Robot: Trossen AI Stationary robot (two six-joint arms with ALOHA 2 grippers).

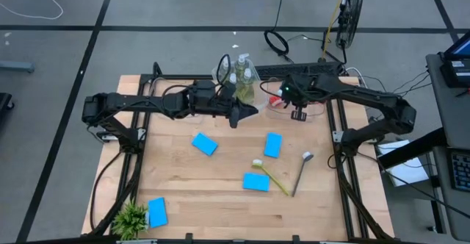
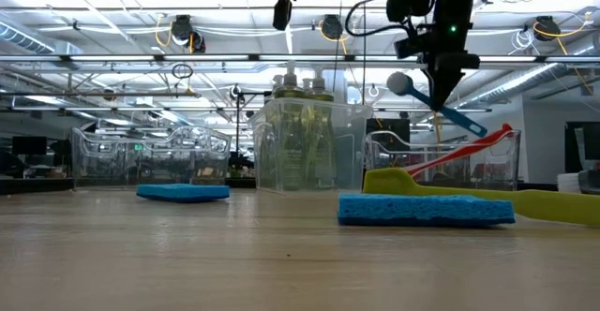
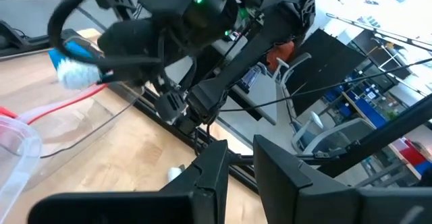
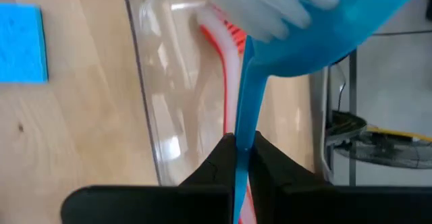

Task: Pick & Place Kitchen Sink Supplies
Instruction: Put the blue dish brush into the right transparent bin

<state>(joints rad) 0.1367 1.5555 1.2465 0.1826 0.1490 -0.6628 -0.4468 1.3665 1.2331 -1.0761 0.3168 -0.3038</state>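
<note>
The right gripper (image 4: 241, 146) is pinched tight on the blue brush (image 4: 297, 28), high over the clear bin (image 4: 162, 82) where the red brush (image 4: 226, 55) lies. The left gripper (image 3: 239, 163) hangs up high with a small gap, holding nothing. Soap bottles (image 1: 239, 73) crowd one bin; their count is hard to see. Four blue sponges (image 1: 205, 144) lie on the table (image 1: 220, 200). Two more brushes (image 1: 272, 176) lie there.

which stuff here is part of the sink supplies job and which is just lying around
Job:
- soap bottles in a bin
- blue sponges
- blue brush, held by right gripper over a bin
- red brush in that bin
- yellow-green brush
- grey brush

Lying about:
- plant
- fan
</note>
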